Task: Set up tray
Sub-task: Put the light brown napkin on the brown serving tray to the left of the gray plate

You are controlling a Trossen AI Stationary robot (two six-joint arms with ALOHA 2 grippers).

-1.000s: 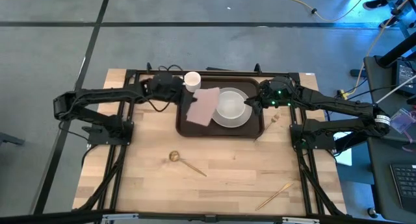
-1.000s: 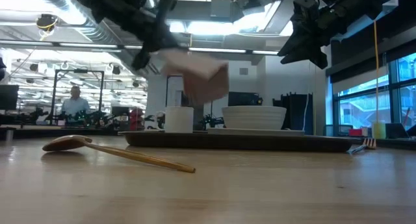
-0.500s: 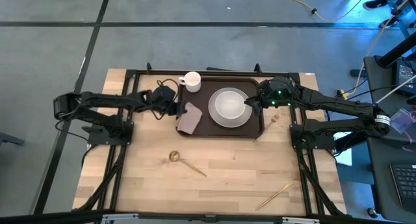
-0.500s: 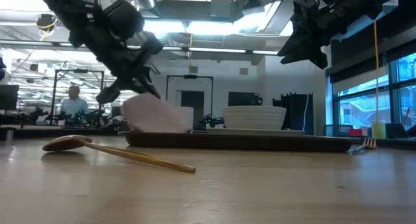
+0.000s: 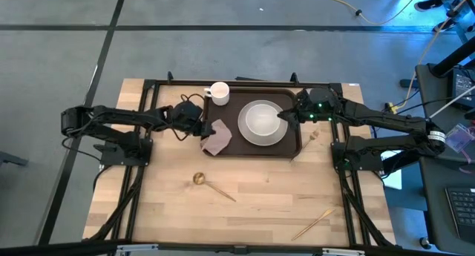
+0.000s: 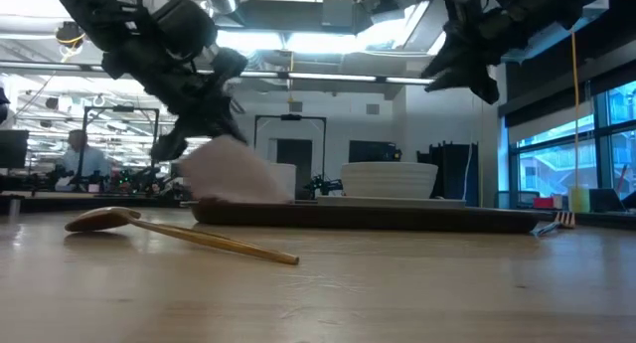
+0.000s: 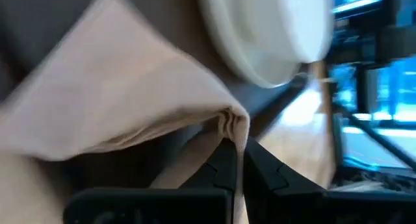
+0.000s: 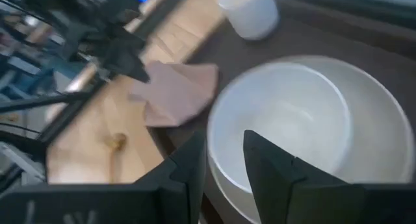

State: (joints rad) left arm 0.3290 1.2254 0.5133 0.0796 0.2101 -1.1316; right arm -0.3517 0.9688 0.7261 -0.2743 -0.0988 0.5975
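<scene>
A: Left claw (image 5: 202,128) pinches small tan-pink cloth napkin (image 5: 217,139) at the left rim of the dark brown rectangular tray (image 5: 295,141), upper centre.

B: Risk: napkin hangs over the rim onto the wooden surface (image 5: 252,200). Right claw (image 5: 285,116) hovers part-open, empty, beside white bowl (image 5: 262,119).

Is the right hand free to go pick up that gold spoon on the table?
Probably yes: the right hand hovers empty over the bowl, and the lower part of the tray lies between it and the spoon.
</scene>
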